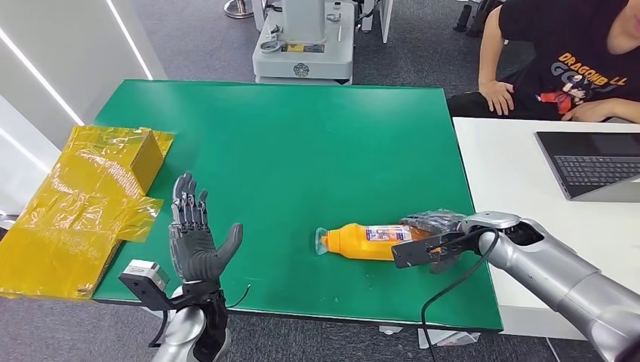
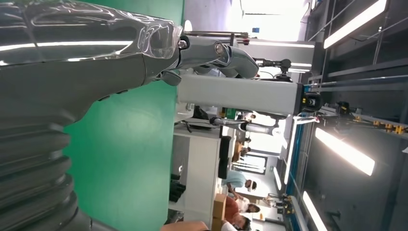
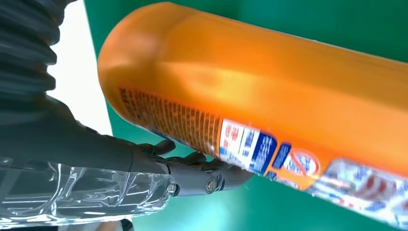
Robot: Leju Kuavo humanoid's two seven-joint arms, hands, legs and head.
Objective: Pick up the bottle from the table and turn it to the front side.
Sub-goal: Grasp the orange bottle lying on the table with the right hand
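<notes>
- Fingers [image 3: 192, 166] of my right hand [image 1: 436, 240] lie under the base end of the orange bottle [image 1: 370, 241]; in the right wrist view they touch its label side, though whether they grip the bottle, and how firmly, I cannot tell.
- Bottle lies on its side on the green bench [image 1: 302, 143], base toward my right hand, clear cap end pointing away from it toward my left hand; the label with blue and white print faces partly up.
- In the right wrist view the bottle [image 3: 269, 91] runs right across the frame, with the printed label strip just beside the fingertips.
- My left hand [image 1: 195, 240] stands upright near the front edge of the bench, fingers spread apart and pointing up, thumb out toward the bottle, holding nothing; it is well apart from the bottle.
- Beyond my left hand, at the bench's far-left side, I see a heap of yellow wrapping [image 1: 83, 204] with a box shape in it.
- Past my right hand a white desk [image 1: 513, 173] adjoins the bench, carrying a laptop [image 1: 596, 162]; a person in a black shirt [image 1: 573, 60] sits behind it.
</notes>
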